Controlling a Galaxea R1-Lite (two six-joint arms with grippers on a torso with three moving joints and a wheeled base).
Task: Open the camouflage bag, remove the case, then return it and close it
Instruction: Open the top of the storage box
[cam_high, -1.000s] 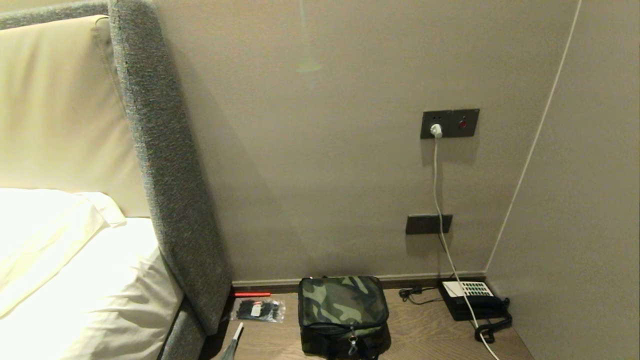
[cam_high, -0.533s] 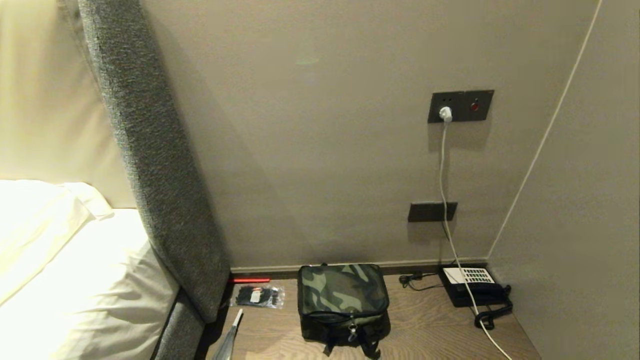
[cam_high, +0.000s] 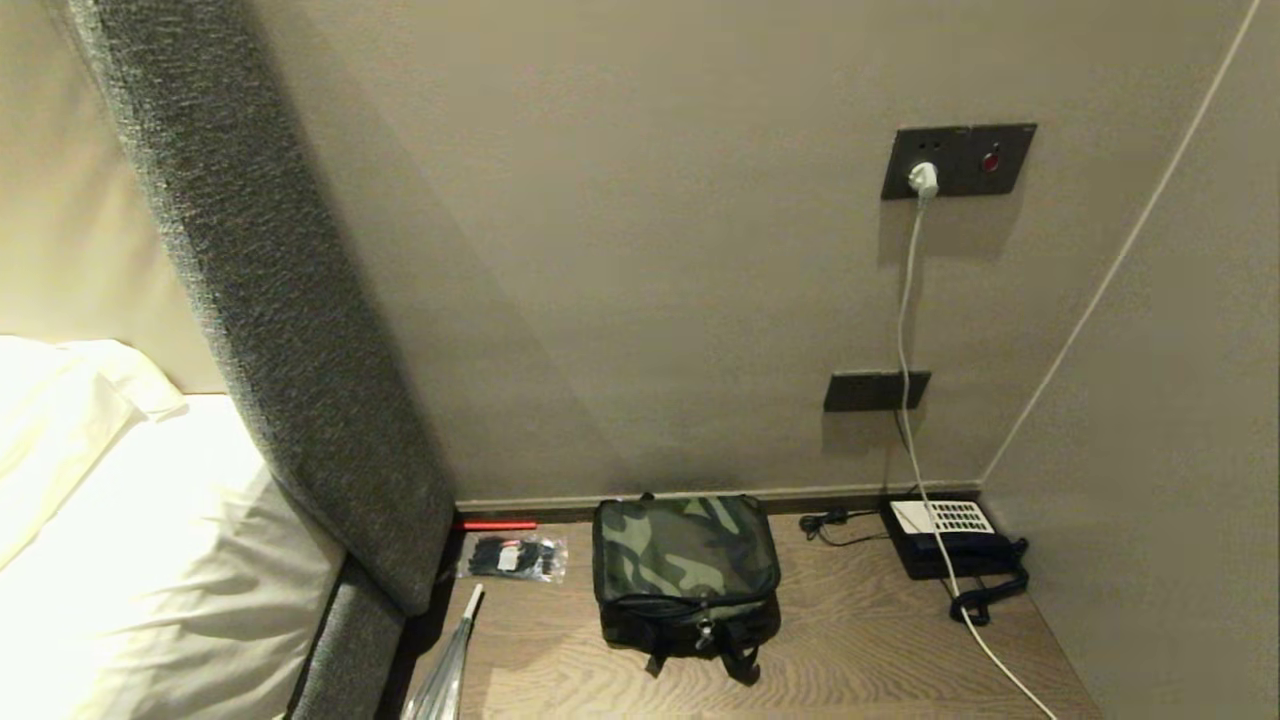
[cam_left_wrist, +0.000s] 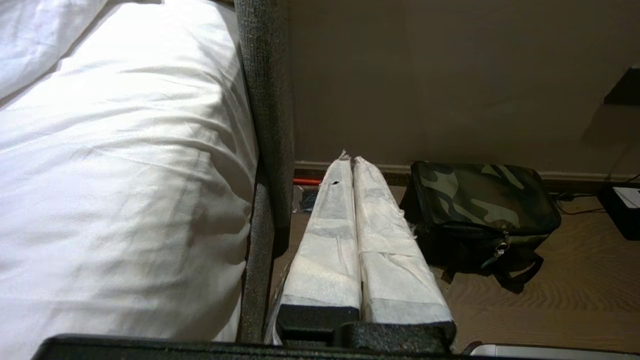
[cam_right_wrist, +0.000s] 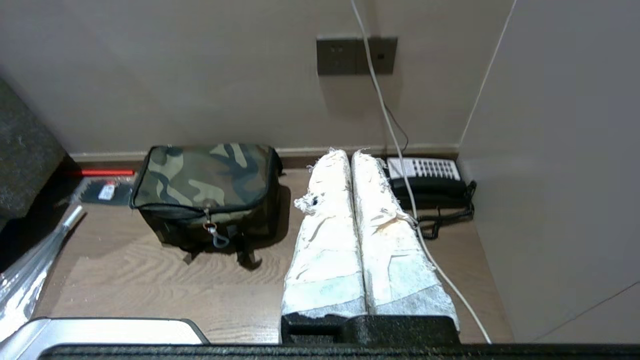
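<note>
The camouflage bag (cam_high: 686, 565) stands zipped shut on the wooden bedside table (cam_high: 860, 660), close to the wall, its zip pull hanging at the front. It also shows in both wrist views (cam_left_wrist: 482, 200) (cam_right_wrist: 205, 182). The case is hidden. My left gripper (cam_left_wrist: 350, 159) is shut and empty, its white-wrapped fingers pressed together, short of the bag on its bed side. The right gripper (cam_right_wrist: 350, 152) is shut and empty too, held between the bag and the telephone. Neither arm appears in the head view.
A black telephone (cam_high: 950, 538) with a coiled cord sits at the back right, a white cable (cam_high: 910, 330) running down across it from the wall socket. A clear packet of black ties (cam_high: 512, 556) lies left of the bag. The grey headboard (cam_high: 270, 330) and bed border the left.
The head view has tilted downward: the whole scene slid up in the picture and more of the table shows. The bag and both arms have stayed put.
</note>
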